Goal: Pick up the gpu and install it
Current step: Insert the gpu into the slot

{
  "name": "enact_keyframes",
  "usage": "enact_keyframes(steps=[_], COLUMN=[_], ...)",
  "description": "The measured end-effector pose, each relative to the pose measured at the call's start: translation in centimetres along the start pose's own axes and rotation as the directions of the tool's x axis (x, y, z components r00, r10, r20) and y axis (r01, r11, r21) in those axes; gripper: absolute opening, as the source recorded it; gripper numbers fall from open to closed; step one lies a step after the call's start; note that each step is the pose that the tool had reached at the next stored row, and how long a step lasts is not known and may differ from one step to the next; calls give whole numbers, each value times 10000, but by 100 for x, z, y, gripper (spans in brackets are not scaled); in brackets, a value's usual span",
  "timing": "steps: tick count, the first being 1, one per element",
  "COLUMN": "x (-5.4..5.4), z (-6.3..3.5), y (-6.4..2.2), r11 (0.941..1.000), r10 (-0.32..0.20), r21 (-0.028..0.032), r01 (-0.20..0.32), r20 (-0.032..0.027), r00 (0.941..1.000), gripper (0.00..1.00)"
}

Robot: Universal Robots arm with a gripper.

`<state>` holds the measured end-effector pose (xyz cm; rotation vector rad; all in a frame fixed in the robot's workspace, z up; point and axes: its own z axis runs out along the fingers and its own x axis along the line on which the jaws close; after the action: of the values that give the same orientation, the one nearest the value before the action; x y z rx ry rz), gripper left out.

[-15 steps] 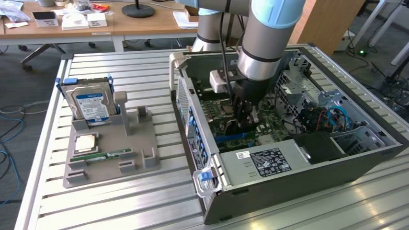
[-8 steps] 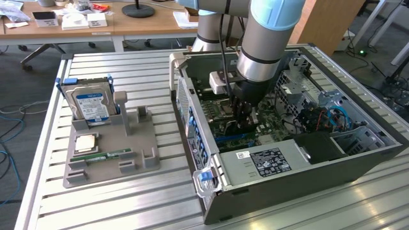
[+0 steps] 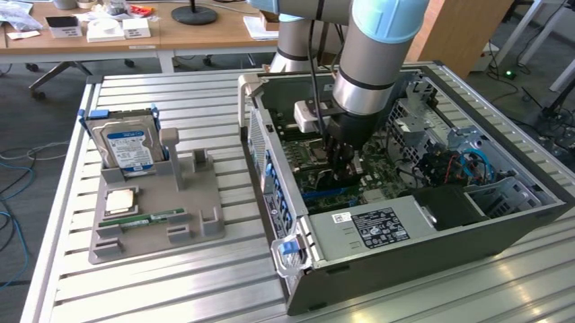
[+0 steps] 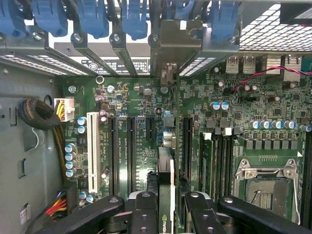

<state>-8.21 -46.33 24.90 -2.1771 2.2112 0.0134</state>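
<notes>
1. Wrist view, grip: the hand (image 4: 170,214) is clenched on the gpu (image 4: 166,195). One finger sits on each flat face, so the card shows edge-on between them.
2. Wrist view, axis: the card's long axis runs straight away from the hand across the motherboard (image 4: 243,112). It points toward the rear wall of the case, and its pale bracket (image 4: 178,41) sits there among the blue slot clips (image 4: 134,19).
3. Wrist view, alignment: the card lies parallel to the long expansion slots (image 4: 131,146), with black slots running alongside it on both sides. It hides whatever lies directly beneath it. I cannot tell whether its lower edge is already in a slot or just above one. Judging by how the bracket lines up with the rear openings, what is left is a push straight toward the board rather than any sideways shift.
4. Exterior view, hand: the hand (image 3: 344,168) is deep inside the computer case (image 3: 431,235), which lies open side up on the surface (image 3: 180,282). The arm stands nearly upright over it and points down at the board, so the gpu is in there with the hand.
5. Exterior view, surroundings: a grey holder (image 3: 153,229) stands at the exterior view's left, well apart from the hand. It carries the hard drive (image 3: 128,148) upright and the memory stick (image 3: 148,219) lying flat.
</notes>
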Motion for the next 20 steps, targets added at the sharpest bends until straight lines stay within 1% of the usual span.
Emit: enact_keyframes(steps=[5, 20], x=[0, 2], z=[5, 44], y=[2, 3], r11=[10000, 10000], r10=[21, 21], r21=[2, 2], r01=[-21, -21], r20=[-18, -20], r00=[10000, 10000], gripper=[26, 26])
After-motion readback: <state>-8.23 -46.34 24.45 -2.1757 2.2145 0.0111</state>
